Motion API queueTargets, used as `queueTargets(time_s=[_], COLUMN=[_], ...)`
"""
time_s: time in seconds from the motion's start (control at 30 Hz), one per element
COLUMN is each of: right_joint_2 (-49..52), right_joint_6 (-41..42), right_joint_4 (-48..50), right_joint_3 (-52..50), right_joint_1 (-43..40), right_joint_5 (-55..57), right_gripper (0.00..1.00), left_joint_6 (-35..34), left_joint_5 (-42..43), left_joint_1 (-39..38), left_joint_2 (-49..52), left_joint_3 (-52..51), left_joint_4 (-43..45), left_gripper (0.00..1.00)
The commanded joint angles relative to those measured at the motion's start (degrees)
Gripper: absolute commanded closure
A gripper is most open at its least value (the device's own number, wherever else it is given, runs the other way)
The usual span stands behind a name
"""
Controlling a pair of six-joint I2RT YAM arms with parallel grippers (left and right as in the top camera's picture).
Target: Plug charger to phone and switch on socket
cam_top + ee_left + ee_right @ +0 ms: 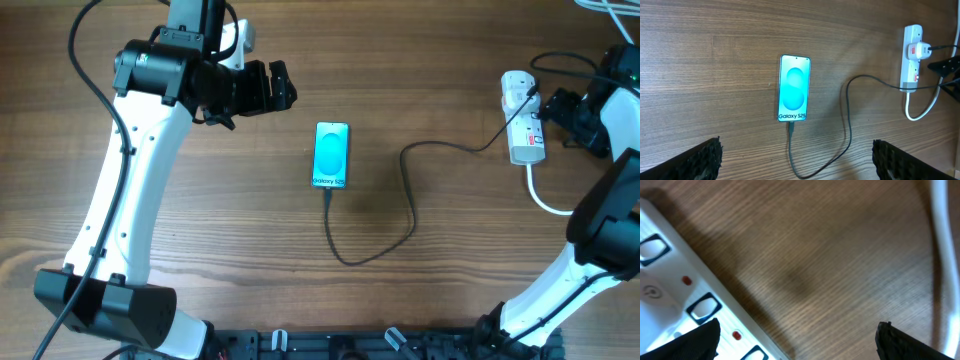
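Observation:
The phone (331, 154) lies flat mid-table with its cyan screen up; it also shows in the left wrist view (793, 95). The charger cable (405, 215) runs from the phone's near end, loops right and goes up to the socket (523, 120), a white power strip at the right. Its connector tip (791, 128) sits at the phone's port, and its plug (919, 50) sits in the strip (910, 75). My left gripper (278, 88) is open and empty, up and left of the phone. My right gripper (556, 108) is open just right of the strip, with one finger over the strip's switches (702, 307).
The strip's white cord (545, 205) curves off to the right, under the right arm, and shows in the right wrist view (942, 255). Robot cables hang at the top right corner (610, 15). The table (250, 240) is brown wood.

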Motion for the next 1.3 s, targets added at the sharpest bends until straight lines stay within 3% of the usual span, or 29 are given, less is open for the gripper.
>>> queueTargets(time_s=[0.0, 1.27], right_joint_2=[1.29, 6.19], right_joint_6=[-2.45, -0.55], right_joint_4=[1.44, 4.96], right_joint_3=[-0.42, -1.16], right_joint_1=[-1.73, -1.81], right_joint_5=[-5.81, -16.24], right_gripper=[0.0, 0.0], left_joint_6=[-0.07, -0.07], left_joint_5=[-0.37, -0.37], left_joint_1=[0.33, 0.33], left_joint_2=[-0.09, -0.09], left_joint_3=[-0.11, -0.11], left_joint_4=[0.02, 0.02], left_gripper=[0.0, 0.0])
